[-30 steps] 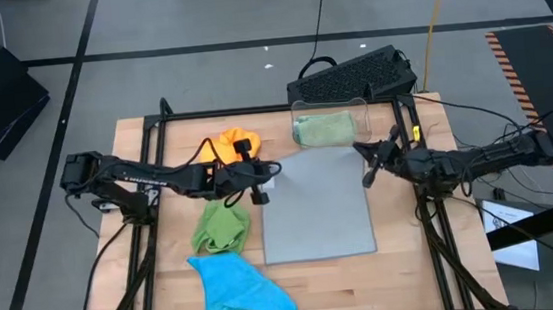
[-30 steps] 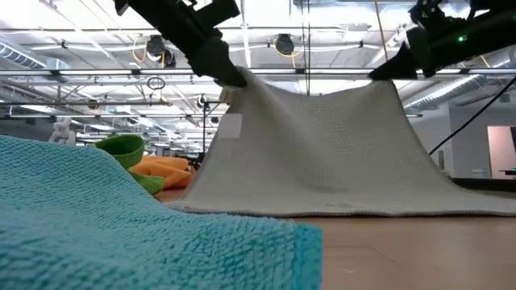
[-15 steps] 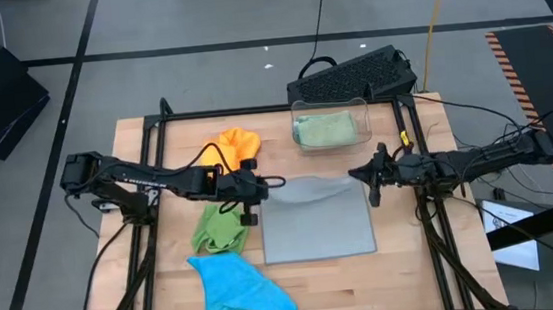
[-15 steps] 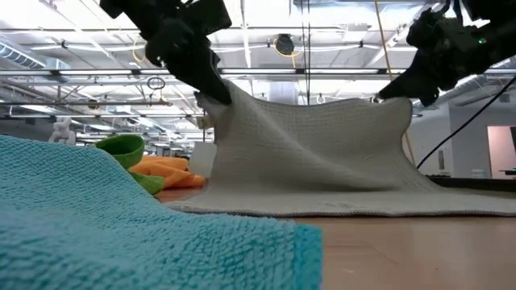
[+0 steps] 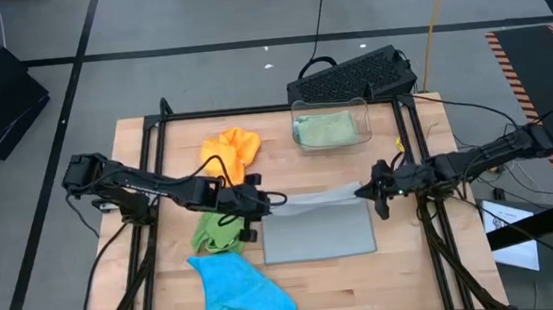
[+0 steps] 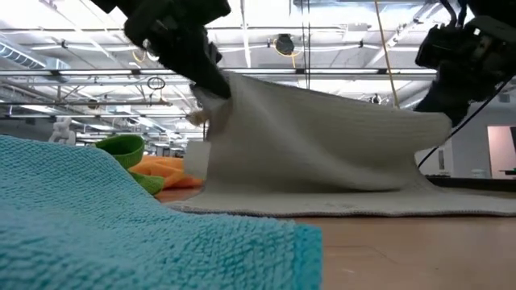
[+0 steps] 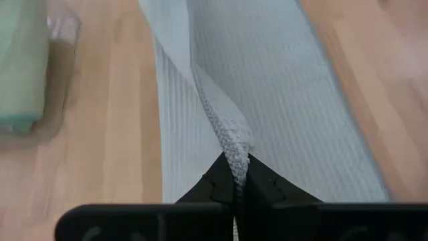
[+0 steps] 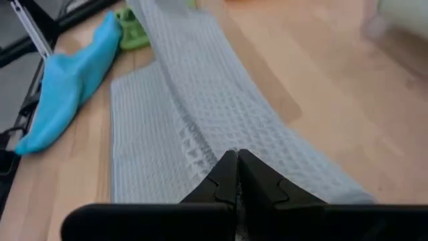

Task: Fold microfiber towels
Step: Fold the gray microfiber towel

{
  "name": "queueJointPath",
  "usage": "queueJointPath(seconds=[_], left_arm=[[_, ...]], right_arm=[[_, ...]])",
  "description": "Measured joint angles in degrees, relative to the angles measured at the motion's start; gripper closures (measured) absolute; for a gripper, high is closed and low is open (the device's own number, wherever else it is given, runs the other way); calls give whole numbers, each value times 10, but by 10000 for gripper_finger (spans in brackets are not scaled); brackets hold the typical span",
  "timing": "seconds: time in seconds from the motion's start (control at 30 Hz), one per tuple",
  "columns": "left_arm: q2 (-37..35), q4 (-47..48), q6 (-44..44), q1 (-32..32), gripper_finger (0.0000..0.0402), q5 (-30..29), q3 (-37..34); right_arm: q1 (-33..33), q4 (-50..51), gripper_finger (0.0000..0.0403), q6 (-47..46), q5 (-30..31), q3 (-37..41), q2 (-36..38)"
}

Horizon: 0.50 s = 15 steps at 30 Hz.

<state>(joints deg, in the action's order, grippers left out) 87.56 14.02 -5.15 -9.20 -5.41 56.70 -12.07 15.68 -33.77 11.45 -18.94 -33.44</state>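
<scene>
The left gripper (image 5: 260, 201) has its fingers (image 7: 221, 181) pinched tight on one corner of the grey towel (image 5: 319, 234), and the right gripper (image 5: 372, 191) has its fingers (image 8: 231, 175) clamped the same way on the opposite corner. Between them the lifted edge stretches as a taut band across the middle of the high view, while the rest of the towel lies flat on the bench (image 5: 417, 273) toward the lower centre. In the low view the cloth hangs like a sagging tent between the two grippers.

Both arms reach in low and nearly level, the left from the left edge of the bench, the right from the right edge, wrists pointing at each other.

A bright green towel (image 5: 218, 230) sits just beside the left gripper, a blue towel (image 5: 238, 289) at lower left, an orange towel (image 5: 231, 149) at upper centre, and a pale green towel (image 5: 324, 129) lies in the clear bin (image 5: 330, 105).
</scene>
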Motion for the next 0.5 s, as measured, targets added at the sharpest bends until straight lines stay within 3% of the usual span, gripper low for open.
queueJointPath(seconds=[0.27, 0.5], left_arm=[[40, -22, -4, -1, 388, -2, 0], [67, -48, -3, 1, 395, -2, 0]], right_arm=[[-28, 35, 401, -56, -12, 0, -17], [-56, 8, 401, -105, -42, 27, -40]])
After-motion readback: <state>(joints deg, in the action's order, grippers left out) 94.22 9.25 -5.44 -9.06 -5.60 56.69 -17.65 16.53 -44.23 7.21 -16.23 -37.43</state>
